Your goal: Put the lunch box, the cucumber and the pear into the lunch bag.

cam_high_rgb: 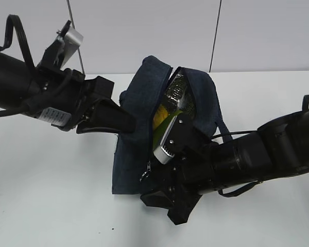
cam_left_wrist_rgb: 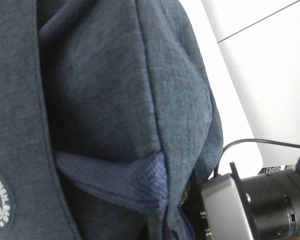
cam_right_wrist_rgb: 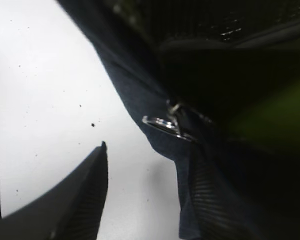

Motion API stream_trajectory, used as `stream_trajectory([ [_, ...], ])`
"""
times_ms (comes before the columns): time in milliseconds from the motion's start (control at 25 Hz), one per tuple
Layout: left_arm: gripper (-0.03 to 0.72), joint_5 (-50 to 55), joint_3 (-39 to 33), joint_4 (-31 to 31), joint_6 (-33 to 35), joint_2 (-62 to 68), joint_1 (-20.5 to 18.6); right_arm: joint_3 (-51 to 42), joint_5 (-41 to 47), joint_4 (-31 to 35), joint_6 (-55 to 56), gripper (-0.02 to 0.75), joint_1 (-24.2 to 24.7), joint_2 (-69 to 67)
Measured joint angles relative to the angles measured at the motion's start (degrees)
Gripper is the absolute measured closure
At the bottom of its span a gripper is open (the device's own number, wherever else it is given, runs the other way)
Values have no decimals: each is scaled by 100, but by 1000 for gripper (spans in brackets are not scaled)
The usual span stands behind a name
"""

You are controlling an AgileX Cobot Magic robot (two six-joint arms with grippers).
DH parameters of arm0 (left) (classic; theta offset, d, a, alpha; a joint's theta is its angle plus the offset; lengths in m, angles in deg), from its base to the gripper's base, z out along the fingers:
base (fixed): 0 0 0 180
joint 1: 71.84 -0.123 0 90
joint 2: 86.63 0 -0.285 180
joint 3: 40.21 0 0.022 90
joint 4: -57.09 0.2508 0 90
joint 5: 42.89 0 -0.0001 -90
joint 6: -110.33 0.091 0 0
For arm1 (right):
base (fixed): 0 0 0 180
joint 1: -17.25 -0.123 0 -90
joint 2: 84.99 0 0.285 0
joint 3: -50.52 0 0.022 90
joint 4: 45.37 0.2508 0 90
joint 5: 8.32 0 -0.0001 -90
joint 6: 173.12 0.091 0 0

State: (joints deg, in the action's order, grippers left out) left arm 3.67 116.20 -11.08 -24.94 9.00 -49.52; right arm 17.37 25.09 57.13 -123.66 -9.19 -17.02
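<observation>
While the lunch bag (cam_high_rgb: pixel 139 139) stands open on the white table (cam_high_rgb: pixel 51 195) in the exterior view, sth. yellow-green shows inside it, the left gripper (cam_high_rgb: pixel 124 121) presses on the bag's left side and the right gripper is at its lower front edge, tips visible. In the left wrist view the bag's navy cloth (cam_left_wrist_rgb: pixel 105 100) fills most of the frame, so I cannot tell if that gripper is open or closed. In the right wrist view the metal ring pull (cam_right_wrist_rgb: pixel 162 124) hangs at the bag's edge, one dark finger (cam_right_wrist_rgb: pixel 85 200) is apart from the cloth over the table, the other is against the bag, so this gripper is spread and holds nothing I can see.
</observation>
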Motion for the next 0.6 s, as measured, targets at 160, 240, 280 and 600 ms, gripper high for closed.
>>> stream_trajectory([
  [160, 704, 0, 0, 0, 69, 0, 0, 0, -178, -20, 0, 318, 0, 171],
  [240, 704, -18, 0, 0, 76, 0, 0, 0, -350, -23, 0, 318, 0, 304],
  [280, 704, -25, 0, 0, 81, 0, 0, 0, -432, -32, 0, 318, 0, 371],
  [600, 704, -57, 0, 0, 81, 0, 0, -131, -821, -21, 47, 318, 0, 513],
])
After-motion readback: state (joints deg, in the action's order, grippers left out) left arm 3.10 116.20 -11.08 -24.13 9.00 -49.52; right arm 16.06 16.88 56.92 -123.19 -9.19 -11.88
